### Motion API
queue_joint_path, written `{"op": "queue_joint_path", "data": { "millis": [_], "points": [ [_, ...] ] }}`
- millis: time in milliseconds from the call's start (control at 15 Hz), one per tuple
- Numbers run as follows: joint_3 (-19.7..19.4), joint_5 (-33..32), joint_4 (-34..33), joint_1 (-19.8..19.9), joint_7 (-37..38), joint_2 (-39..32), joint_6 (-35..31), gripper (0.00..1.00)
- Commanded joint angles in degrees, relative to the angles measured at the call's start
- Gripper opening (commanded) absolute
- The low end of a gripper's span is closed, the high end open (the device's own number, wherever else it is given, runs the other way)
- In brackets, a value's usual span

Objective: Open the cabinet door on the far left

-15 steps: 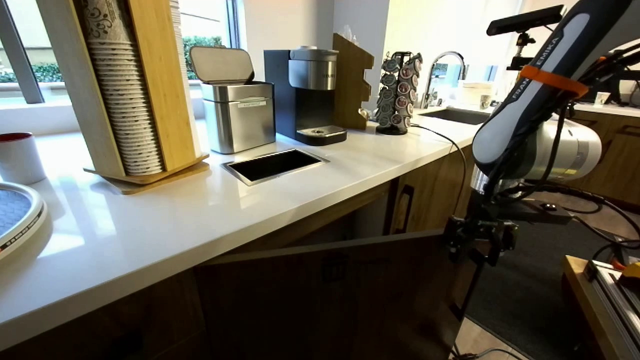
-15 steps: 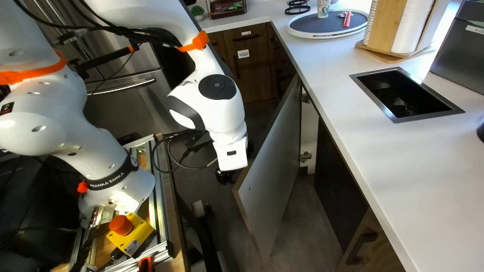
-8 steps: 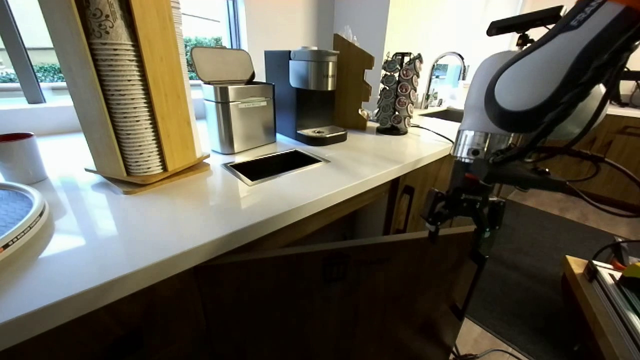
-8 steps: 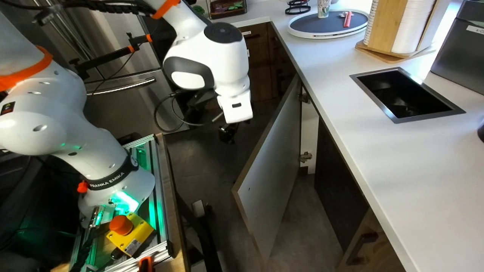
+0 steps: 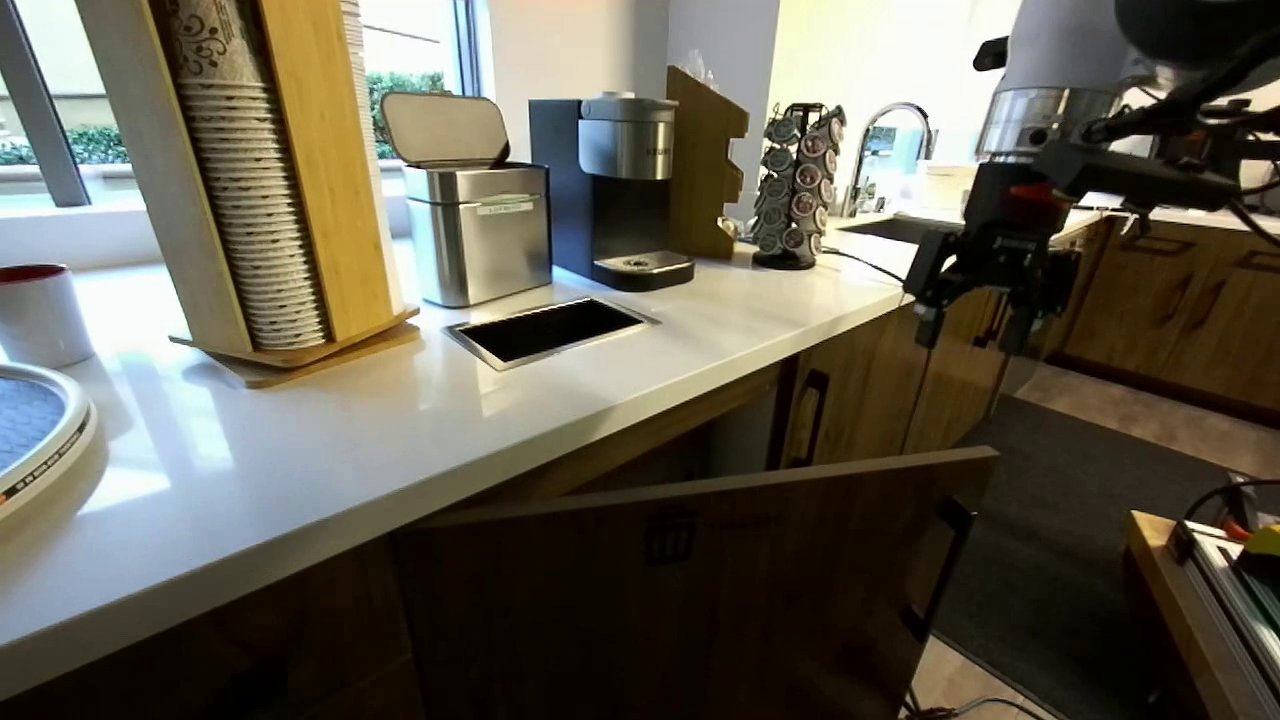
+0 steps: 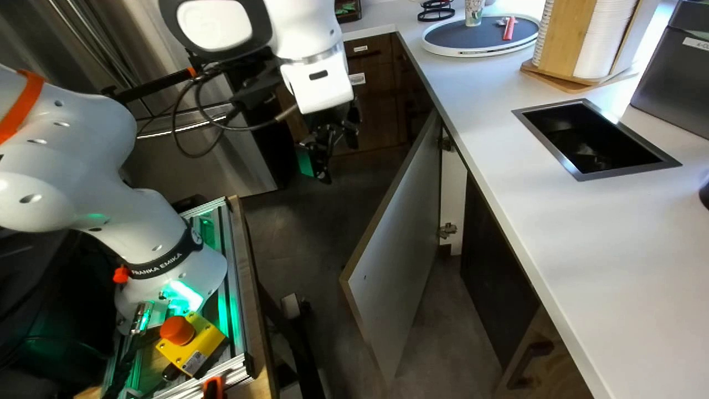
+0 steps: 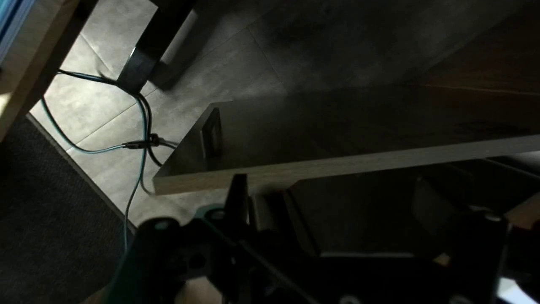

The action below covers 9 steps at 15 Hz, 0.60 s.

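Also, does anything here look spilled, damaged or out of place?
No spill or damage shows. Thin dark cables look untidy, trailing loosely across the grey tile floor near the open brown wooden cabinet door.

matt wood-look cab. door (image 5: 760, 600), glossy smooth ctr. (image 5: 380, 430), brushed-metal bin (image 5: 485, 240)

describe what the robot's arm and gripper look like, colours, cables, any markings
The arm is white and rounded, with dark grey trim, an orange band and a black collar lettered FRANKA EMIKA. Dark cables loop near a silver wrist ring. The gripper is black, with two fingers.
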<state>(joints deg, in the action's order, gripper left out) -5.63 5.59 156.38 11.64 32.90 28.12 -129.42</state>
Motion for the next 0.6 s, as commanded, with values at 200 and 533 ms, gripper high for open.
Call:
{"op": "queue_joint_path", "data": {
  "millis": [200, 533],
  "points": [
    [-2.1, -11.3, 1.0, 9.9, -13.0, 9.0, -0.7, 1.00],
    [-4.7, -12.2, 0.7, 10.9, -22.1, 7.9, -8.6, 1.00]
  ]
}}
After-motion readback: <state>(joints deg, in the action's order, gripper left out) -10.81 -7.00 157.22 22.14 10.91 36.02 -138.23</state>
